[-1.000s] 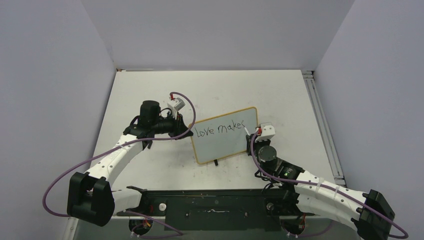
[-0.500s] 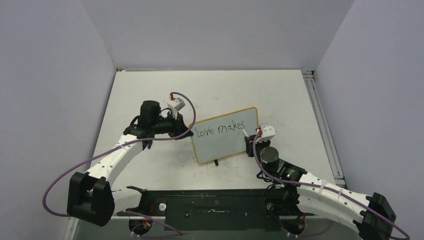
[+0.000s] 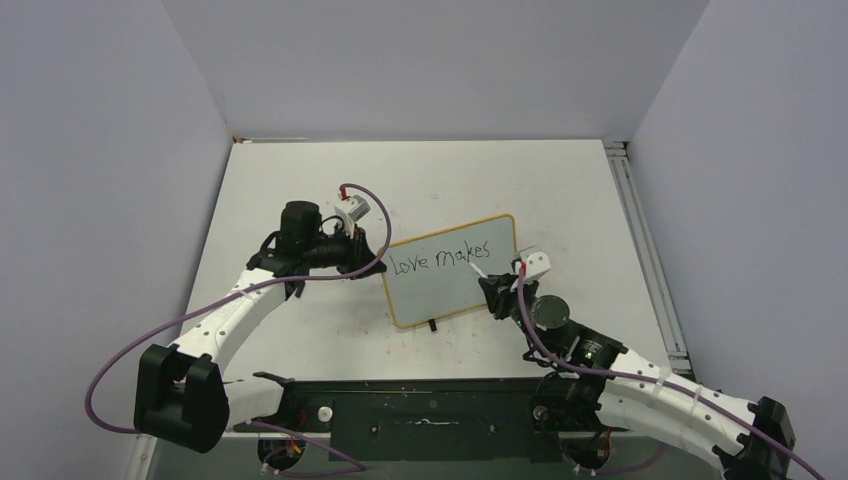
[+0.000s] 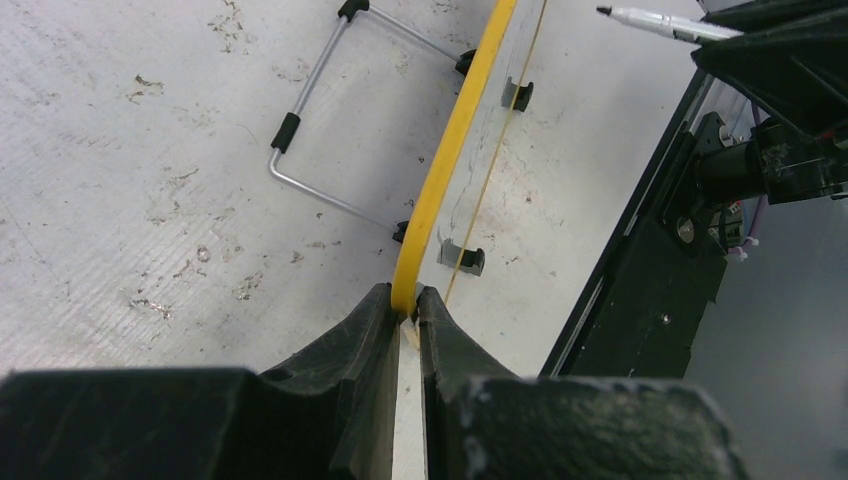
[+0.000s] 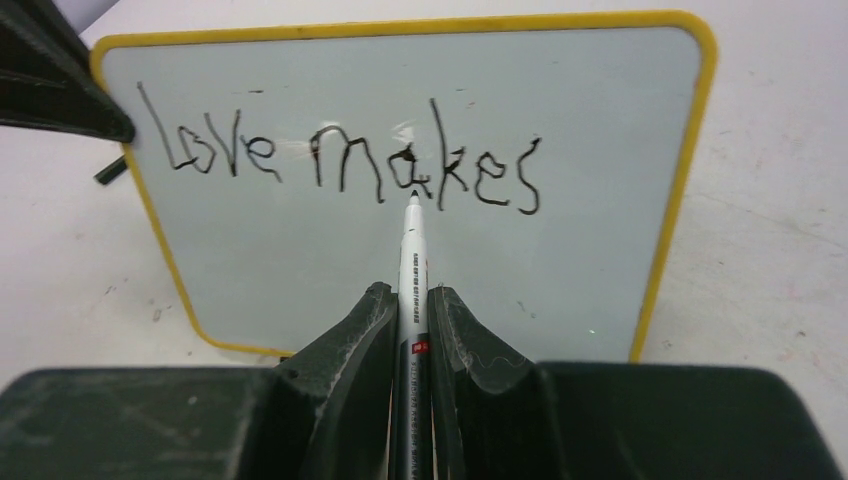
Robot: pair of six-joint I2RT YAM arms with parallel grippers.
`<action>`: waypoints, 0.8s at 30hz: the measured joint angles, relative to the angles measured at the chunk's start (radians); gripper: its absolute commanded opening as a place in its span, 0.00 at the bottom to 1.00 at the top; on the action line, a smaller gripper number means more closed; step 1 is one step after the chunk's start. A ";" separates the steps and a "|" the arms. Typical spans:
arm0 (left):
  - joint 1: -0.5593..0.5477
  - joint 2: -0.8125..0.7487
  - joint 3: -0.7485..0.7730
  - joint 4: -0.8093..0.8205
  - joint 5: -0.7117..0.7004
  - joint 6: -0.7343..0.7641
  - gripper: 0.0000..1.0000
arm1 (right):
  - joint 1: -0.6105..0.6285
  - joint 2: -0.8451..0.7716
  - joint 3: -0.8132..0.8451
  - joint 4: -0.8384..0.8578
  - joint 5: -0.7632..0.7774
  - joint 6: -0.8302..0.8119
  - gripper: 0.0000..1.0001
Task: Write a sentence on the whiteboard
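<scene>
To the left of the whiteboard (image 3: 450, 270), your left arm (image 3: 250, 300) reaches in across the pale, scuffed worktop (image 3: 300, 190). Its jaws are closed on the whiteboard's left edge, and the left wrist view shows the yellow frame (image 4: 455, 150) pinched between the two black fingers (image 4: 350, 340).

The whiteboard itself stands on the worktop between your two arms. It is propped up on small black feet (image 3: 431, 325), with a thin wire stand (image 4: 320, 130) behind it. Its pale grey-white surface faces your right arm.

Across the upper part of the whiteboard runs the sentence (image 5: 340, 150) so far, a single line of thin black handwriting that reads "Love makes". The surface below that line is blank.

Just in front of the whiteboard's right half, a white marker (image 5: 411, 260) with a black tip points at the surface. The tip sits directly below the letters "ak" of "makes". From the left wrist view, the marker (image 4: 655, 22) appears to stand slightly off the whiteboard rather than touching it.

To the right of the whiteboard, your right arm (image 3: 600, 360) comes in from the near edge. Its jaws are closed around the marker's barrel and hold it pointing straight ahead.
</scene>
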 measured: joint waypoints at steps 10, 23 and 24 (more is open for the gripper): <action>-0.002 -0.005 0.002 -0.010 -0.006 -0.006 0.00 | 0.198 0.183 0.018 0.097 -0.055 0.020 0.05; -0.002 -0.006 0.002 -0.010 -0.006 -0.010 0.00 | 0.284 0.428 0.030 0.293 -0.055 0.032 0.05; -0.002 -0.006 0.002 -0.010 -0.006 -0.010 0.00 | 0.289 0.444 0.035 0.301 -0.055 0.030 0.05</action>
